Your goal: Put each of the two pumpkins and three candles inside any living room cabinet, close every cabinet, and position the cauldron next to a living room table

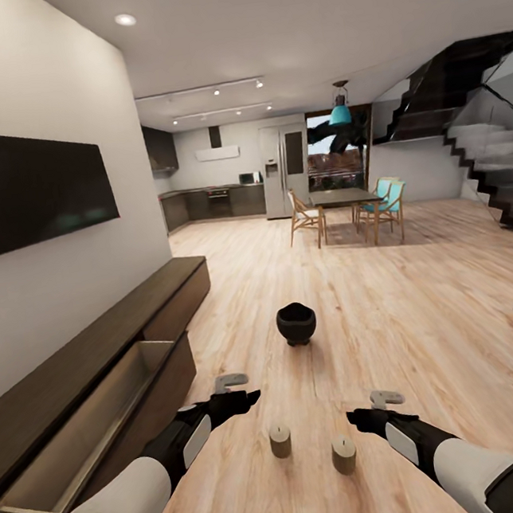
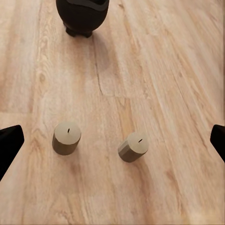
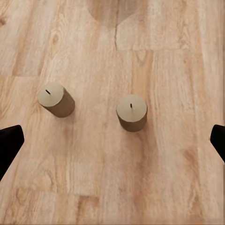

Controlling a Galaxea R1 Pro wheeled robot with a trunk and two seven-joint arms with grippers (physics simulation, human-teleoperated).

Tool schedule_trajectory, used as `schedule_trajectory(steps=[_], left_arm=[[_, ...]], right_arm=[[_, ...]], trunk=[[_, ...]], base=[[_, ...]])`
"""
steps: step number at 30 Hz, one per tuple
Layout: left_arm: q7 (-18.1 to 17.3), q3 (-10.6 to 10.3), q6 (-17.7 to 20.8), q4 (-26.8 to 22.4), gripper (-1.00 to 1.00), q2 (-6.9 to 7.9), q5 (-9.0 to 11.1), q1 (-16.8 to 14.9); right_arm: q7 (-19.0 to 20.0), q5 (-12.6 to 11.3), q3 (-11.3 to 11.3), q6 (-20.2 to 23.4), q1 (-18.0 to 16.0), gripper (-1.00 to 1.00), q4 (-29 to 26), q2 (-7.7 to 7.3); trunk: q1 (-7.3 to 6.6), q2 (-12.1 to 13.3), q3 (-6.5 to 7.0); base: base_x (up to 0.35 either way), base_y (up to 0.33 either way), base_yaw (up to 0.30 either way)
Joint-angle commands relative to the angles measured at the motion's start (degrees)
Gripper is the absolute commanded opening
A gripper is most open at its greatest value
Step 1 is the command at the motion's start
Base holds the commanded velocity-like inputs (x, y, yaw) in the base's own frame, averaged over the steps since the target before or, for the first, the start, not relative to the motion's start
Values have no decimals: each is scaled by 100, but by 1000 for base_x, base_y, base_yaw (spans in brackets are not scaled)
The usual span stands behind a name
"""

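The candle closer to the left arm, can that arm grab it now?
Probably yes. The left candle stands upright on bare floor, apart from the other candle. The left end effector looks open above it, nothing between.

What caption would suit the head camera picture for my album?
Two candles on the wooden floor between open grippers, cauldron ahead, cabinet drawer open.

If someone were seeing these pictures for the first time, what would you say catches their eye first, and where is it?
Two tan candles, one nearer the left gripper and one nearer the right gripper, stand upright on the wood floor between the outstretched arms. Beyond them a black cauldron sits alone on the floor. Along the left wall, the long dark cabinet has one drawer pulled open, showing its pale inside.
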Motion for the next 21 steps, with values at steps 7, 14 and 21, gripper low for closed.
schedule_trajectory(steps=[7,14,21], left_arm=[[-1,-19,31,-6,100,3,53,-3],[-1,-19,29,-2,100,3,55,-3],[-1,-19,30,0,100,3,55,-4]], right_arm=[[2,-25,22,23,-3,100,-15,-3],[-3,-22,24,16,-3,100,-16,-1],[-7,-22,12,19,-3,100,-16,1]], trunk=[[-1,-3,-1],[-1,-3,0],[-1,-3,0]], base=[[0,126,-29],[0,159,-1],[0,63,0]])
